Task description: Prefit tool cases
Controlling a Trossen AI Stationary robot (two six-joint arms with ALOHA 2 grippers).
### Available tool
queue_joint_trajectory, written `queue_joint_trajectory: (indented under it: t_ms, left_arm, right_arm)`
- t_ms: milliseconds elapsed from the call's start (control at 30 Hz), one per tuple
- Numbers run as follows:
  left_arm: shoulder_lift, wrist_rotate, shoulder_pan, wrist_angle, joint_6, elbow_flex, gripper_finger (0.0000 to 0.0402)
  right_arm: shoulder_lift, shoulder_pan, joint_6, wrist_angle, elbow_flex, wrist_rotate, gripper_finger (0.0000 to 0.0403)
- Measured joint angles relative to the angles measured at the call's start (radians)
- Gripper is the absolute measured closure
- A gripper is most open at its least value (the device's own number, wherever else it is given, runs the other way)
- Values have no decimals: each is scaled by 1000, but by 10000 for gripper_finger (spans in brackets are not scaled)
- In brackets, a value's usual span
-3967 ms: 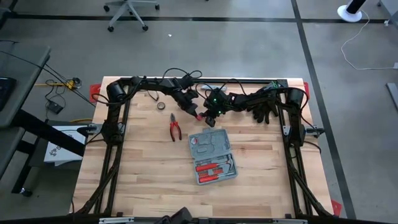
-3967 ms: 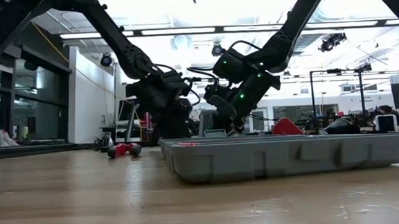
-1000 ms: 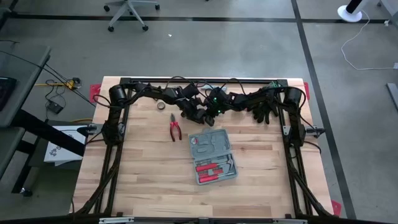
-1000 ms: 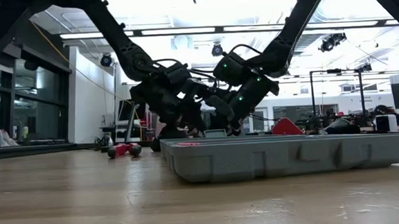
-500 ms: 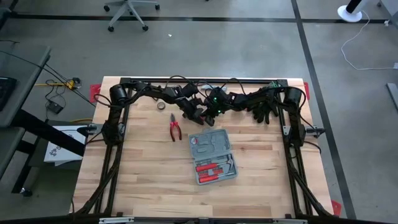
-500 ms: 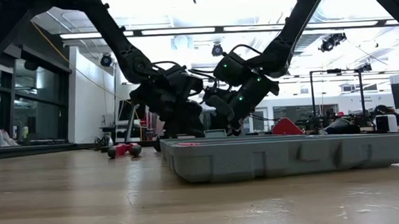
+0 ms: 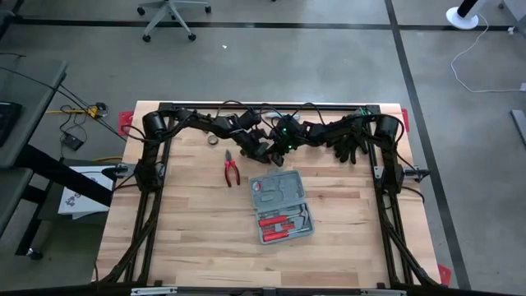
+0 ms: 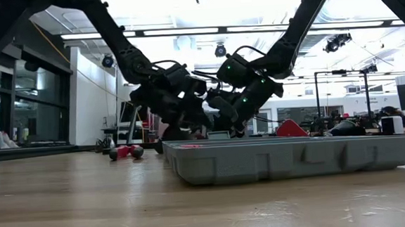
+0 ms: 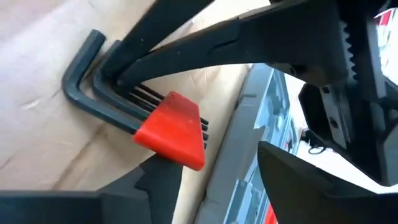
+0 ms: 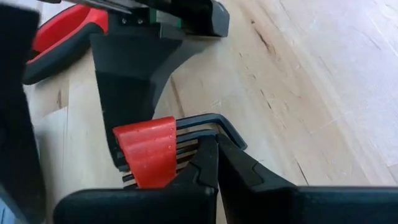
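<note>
The open blue-grey tool case (image 7: pixel 281 207) lies flat on the table's middle, red-handled tools in its near half. Just past its far edge (image 9: pixel 245 137) both grippers meet. My right gripper (image 10: pixel 214 146) is shut on a set of dark hex keys in a red holder (image 9: pixel 171 129). My left gripper (image 9: pixel 211 180) is open, one finger on each side of the red holder (image 10: pixel 146 152). Whether it touches the holder I cannot tell. My right gripper pinches the bundle of hex keys (image 10: pixel 198 138) between its two fingers, beside the red holder and toward the bent ends (image 9: pixel 93 68). The fingers slant down from the table's right and lie across the keys. I cannot tell whether the set rests on the table.
Red-handled pliers (image 7: pixel 232 170) lie left of the case, and a small tape roll (image 7: pixel 212 140) lies beyond them. Black gloves (image 7: pixel 349 146) sit at the far right by the right arm's base. Bare wood stretches left, right and nearer than the case.
Four seconds ago my left gripper stood a little further back. It has since come in toward my right gripper and the hex keys. Over the last second both arms have kept their place.
</note>
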Motion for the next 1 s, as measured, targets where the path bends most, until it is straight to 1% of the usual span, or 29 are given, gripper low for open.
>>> queue_joint_trajectory:
  t_ms: [100,167,233,333,467,600,767,1000]
  left_arm:
    - [-22,-37,11,60,-58,-52,196]
    - [-35,-64,16,139,-119,-89,195]
    - [-37,-71,17,234,-188,-119,195]
    - [-37,-76,14,299,-260,-137,195]
    - [-37,-108,4,304,-283,-138,198]
    - [-37,-114,-3,292,-291,-137,215]
    - [-38,-89,-9,267,-270,-136,233]
    - [-38,-68,-11,258,-255,-136,236]
  right_arm:
    - [0,0,-1,3,0,-6,403]
    - [0,0,-3,5,0,-7,403]
    - [0,0,-3,7,0,-7,403]
    - [0,0,-3,9,-1,-9,403]
    - [0,0,0,15,-1,-11,403]
    - [0,0,-3,11,-1,-12,403]
    - [0,1,-39,7,-1,-12,403]
    - [-4,7,-60,5,0,-11,403]
